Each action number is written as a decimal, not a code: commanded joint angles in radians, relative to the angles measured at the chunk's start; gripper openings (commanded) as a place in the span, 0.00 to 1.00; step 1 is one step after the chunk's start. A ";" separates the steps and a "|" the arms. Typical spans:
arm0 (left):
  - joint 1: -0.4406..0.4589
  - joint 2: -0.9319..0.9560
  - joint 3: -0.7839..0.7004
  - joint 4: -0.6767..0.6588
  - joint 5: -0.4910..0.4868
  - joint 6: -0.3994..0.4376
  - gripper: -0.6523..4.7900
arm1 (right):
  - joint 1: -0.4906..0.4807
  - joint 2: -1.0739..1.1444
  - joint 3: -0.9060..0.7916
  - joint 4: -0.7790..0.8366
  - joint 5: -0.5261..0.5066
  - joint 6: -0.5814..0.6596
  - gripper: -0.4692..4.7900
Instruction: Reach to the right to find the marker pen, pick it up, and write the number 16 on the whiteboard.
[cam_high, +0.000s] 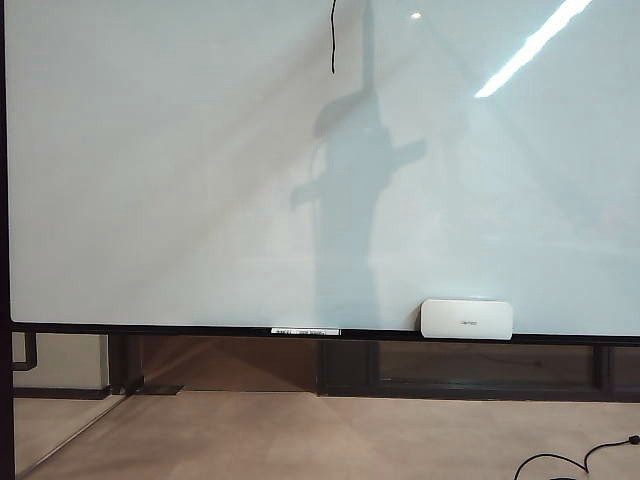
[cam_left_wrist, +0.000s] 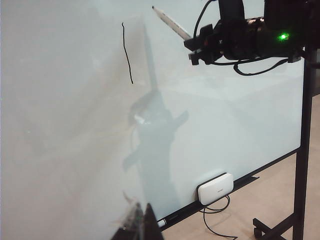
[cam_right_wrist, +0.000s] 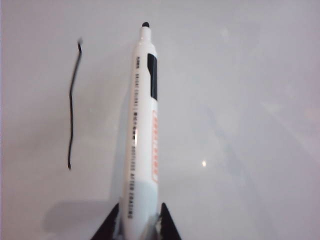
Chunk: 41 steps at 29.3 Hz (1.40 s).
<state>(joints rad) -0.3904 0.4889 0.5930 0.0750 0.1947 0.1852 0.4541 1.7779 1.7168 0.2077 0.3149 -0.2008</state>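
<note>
Right hand (cam_right_wrist: 135, 220): clamped on white barrel marker pen (cam_right_wrist: 142, 135) with black tip, tip near large glossy pale whiteboard (cam_high: 150, 180), whether touching unclear. Left hand (cam_left_wrist: 142, 222): only dark finger tips visible low by board, fully shut on nothing. Single thin black vertical stroke (cam_right_wrist: 72, 105) just beside pen tip. White rounded eraser (cam_high: 466, 319) on board's lower ledge.

Pale whiteboard (cam_high: 200, 180) on black stand, one black stroke (cam_high: 333, 40) drawn — white eraser (cam_high: 466, 319) on its ledge
</note>
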 joint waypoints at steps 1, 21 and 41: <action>-0.001 -0.001 0.005 0.016 0.000 0.002 0.11 | 0.002 -0.005 -0.018 0.020 0.027 -0.002 0.08; -0.001 -0.001 0.005 0.008 0.000 0.010 0.11 | -0.018 -0.005 -0.046 0.064 0.106 -0.010 0.08; -0.001 -0.001 0.005 0.009 0.000 0.025 0.11 | -0.055 0.020 -0.046 0.089 0.063 -0.009 0.08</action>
<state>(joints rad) -0.3904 0.4885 0.5926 0.0700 0.1944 0.2092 0.3977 1.7958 1.6676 0.2813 0.3809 -0.2077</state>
